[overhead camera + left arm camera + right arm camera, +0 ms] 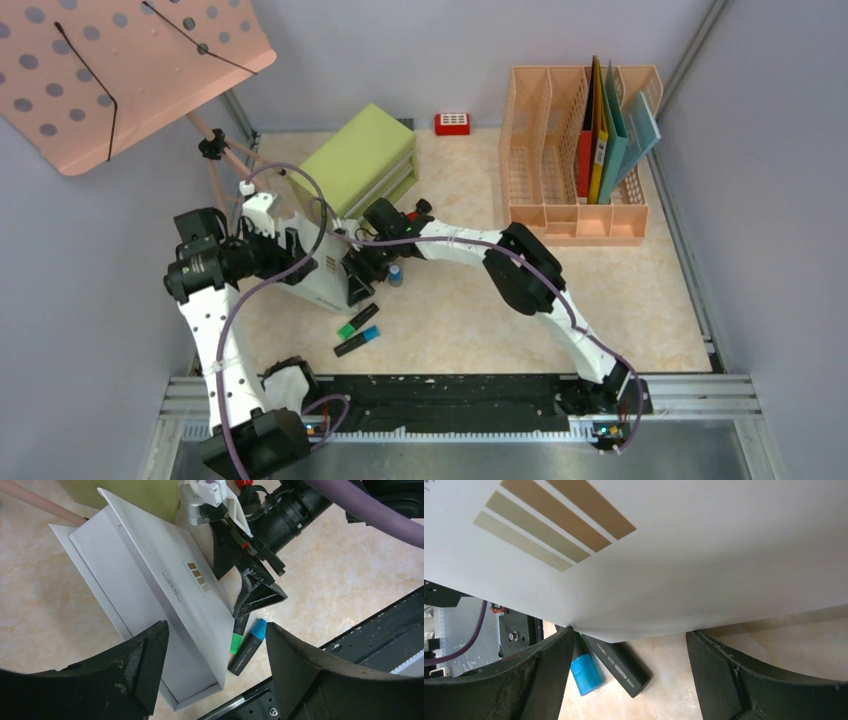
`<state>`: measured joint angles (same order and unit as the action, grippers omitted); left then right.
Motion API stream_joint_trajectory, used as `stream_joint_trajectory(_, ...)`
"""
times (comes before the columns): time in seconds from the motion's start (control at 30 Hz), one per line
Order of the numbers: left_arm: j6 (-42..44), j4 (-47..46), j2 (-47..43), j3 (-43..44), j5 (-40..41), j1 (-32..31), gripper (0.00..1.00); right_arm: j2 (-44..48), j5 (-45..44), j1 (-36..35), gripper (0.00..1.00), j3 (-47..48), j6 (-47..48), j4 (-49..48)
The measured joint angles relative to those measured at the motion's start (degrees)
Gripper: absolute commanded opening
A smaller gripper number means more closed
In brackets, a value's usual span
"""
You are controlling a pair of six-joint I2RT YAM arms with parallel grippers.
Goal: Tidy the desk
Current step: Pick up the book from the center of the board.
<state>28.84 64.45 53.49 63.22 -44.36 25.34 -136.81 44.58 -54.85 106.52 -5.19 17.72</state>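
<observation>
While both arms lean in over the left half of the desk [620, 300], work centres on one white box [150, 580] lying open on the beige marble top, its flap raised. The left gripper [216, 632] hovers above the box with fingers spread and nothing between them. The right gripper [630, 635] sits low at the flap's outer face, its fingers also spread and gripping nothing. The step in hand looks to be dealing with this box, not yet closed or put away.

Two markers lie on the desk just beside the box: one green-tipped marker [239, 632] and one blue-tipped marker [248, 647], side by side. The next move likely calls for a careful pinch, either on the thin flap edge or on one marker without nudging its neighbour.

Also counted are one green drawer cabinet [365, 155] behind the box, one peach file rack [530, 150] at the back right holding at least four folders [600, 140], and one small red item [452, 123] at the rear wall.
</observation>
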Motion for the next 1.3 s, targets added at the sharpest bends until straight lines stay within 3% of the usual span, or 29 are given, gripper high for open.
stream_joint_trajectory(0.63,-8.4,-3.3,-0.5,0.4,0.1,-8.5,0.75,0.2,2.8,1.5,0.76,-0.8,-2.5,-2.0)
stream_joint_trajectory(1.3,-14.5,-5.7,0.3,1.2,2.9,-15.0,0.75,2.3,1.8,3.0,0.78,-0.3,2.4,3.4)
